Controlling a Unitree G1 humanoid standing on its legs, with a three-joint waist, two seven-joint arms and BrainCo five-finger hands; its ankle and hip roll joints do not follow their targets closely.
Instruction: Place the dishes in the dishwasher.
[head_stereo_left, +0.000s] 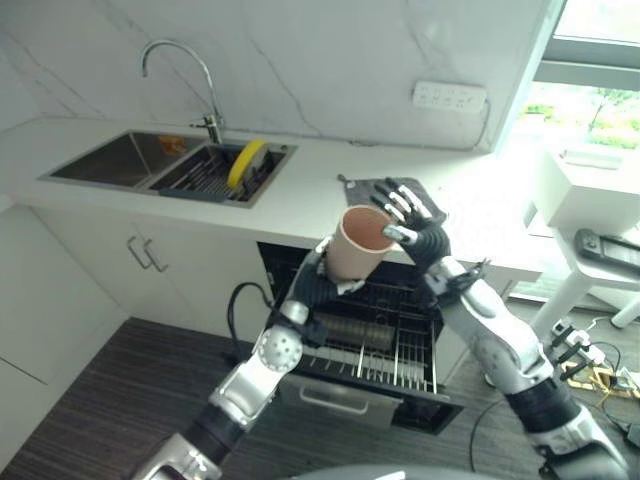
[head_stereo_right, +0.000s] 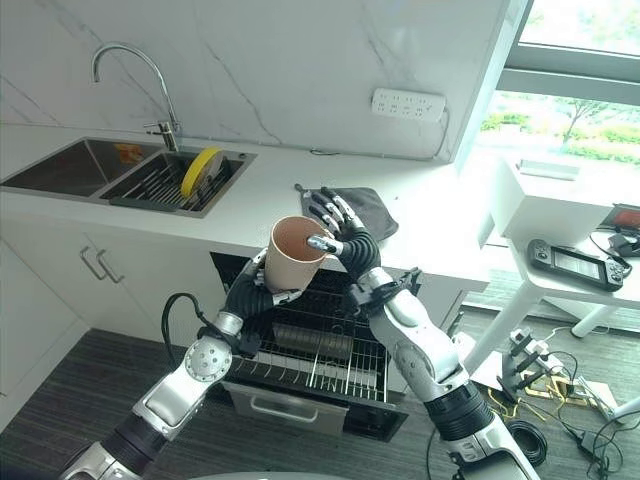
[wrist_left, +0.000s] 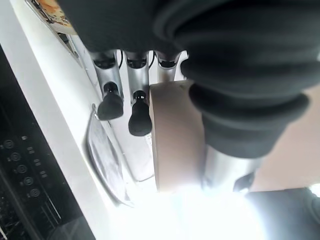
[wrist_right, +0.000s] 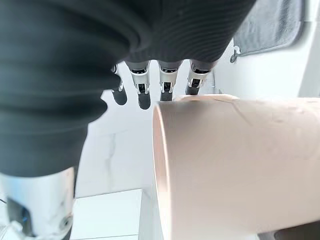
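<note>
Between the two robot hands, above the open dishwasher (head_stereo_left: 365, 350), a tan cup (head_stereo_left: 356, 243) was held tilted, mouth toward the right robot hand. The left robot hand (head_stereo_left: 318, 283) gripped the cup from below, fingers and thumb curled round its lower wall. The right robot hand (head_stereo_left: 412, 222) sat at the rim with fingers spread and mostly straight; thumb tip appeared to touch the rim, not a grasp.

Step in hand, as judged: holding the cup up nearly still for the right robot hand to take, possibly passing it hand to hand. The next move likely calls for closing the right robot hand on the cup's rim.

Cup: smooth, matt, tapered cylinder, darker brown inside; looked rigid and light. Rack: thin metal wire grid, pulled out below both hands. Beyond the right robot hand, a dark grey cloth mat (head_stereo_right: 365, 210) lay flat on the white counter. Well off past the left robot hand, a steel sink (head_stereo_left: 170, 165) held a yellow plate (head_stereo_left: 246, 163) upright in its rack.
</note>
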